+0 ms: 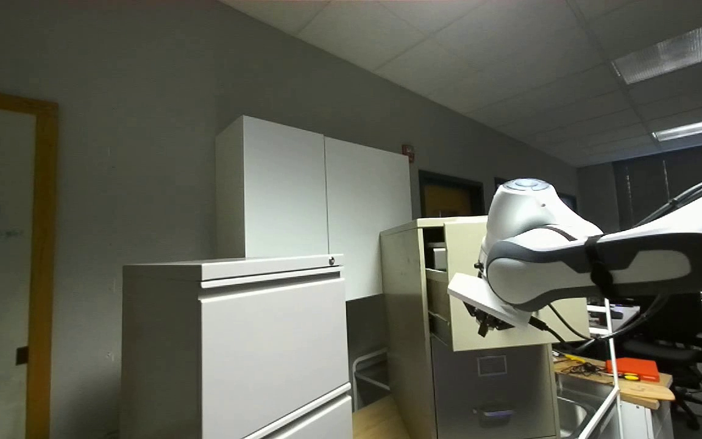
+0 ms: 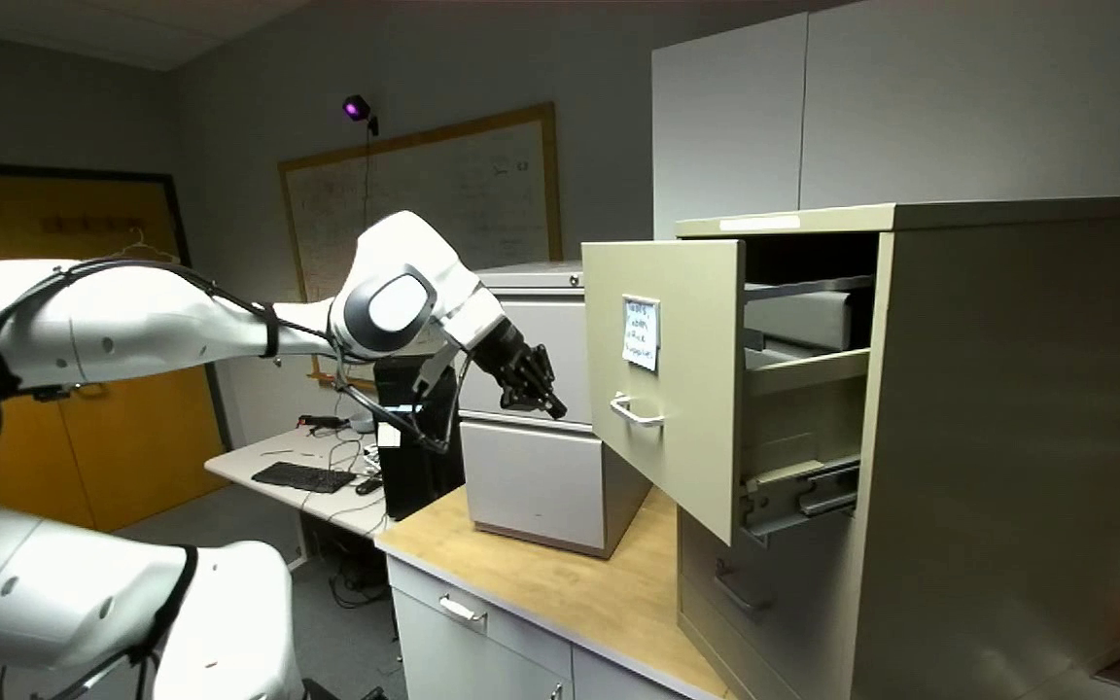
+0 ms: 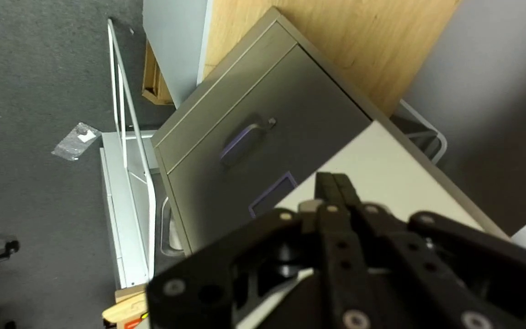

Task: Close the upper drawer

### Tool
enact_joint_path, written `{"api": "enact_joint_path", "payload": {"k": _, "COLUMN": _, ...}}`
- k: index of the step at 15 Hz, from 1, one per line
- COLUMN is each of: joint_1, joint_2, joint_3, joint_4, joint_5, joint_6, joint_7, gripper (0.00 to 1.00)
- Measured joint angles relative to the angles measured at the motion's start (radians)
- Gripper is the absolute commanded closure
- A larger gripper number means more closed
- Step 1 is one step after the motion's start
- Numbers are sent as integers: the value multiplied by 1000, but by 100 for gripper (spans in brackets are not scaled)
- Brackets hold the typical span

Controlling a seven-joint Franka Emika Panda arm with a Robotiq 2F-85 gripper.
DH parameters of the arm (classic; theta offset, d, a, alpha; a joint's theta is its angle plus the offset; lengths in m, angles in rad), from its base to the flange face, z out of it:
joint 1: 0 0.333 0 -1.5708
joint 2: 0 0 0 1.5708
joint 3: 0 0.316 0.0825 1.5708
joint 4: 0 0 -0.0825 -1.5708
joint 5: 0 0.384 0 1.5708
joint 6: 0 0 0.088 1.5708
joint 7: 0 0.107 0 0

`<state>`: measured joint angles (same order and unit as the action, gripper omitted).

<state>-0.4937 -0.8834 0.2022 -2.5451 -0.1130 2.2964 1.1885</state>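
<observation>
Drawer (image 2: 691,457), upper, beige, pulled out of cabinet (image 2: 1007,418) | on it: handle (image 2: 635,415), paper label (image 2: 641,332) | gripper (image 3: 334,183): closed, near drawer face

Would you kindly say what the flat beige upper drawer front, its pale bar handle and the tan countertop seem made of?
Flat beige upper drawer front: probably painted sheet metal, satin, judging by its smooth, even colour.
Pale bar handle: likely metal, from its slight shine.
Tan countertop: wood or imitation laminate, matte-looking; visible grain suits both.
</observation>
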Motion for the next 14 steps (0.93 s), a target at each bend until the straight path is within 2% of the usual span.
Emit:
{"api": "enact_joint_path", "payload": {"k": 3, "joint_1": -25, "joint_2": 57, "joint_3": 0, "joint_4": 42, "joint_5": -33, "joint_6": 39, "joint_7": 55, "gripper": 100}}
{"api": "enact_joint_path", "payload": {"k": 8, "joint_1": -25, "joint_2": 177, "joint_3": -5, "joint_4": 142, "joint_5": -62, "joint_6": 75, "joint_7": 73, "gripper": 100}}
{"api": "enact_joint_path", "payload": {"k": 14, "joint_1": 3, "joint_2": 240, "joint_3": -34, "joint_4": 207, "joint_5": -89, "joint_6": 24, "joint_7": 73, "gripper": 100}}
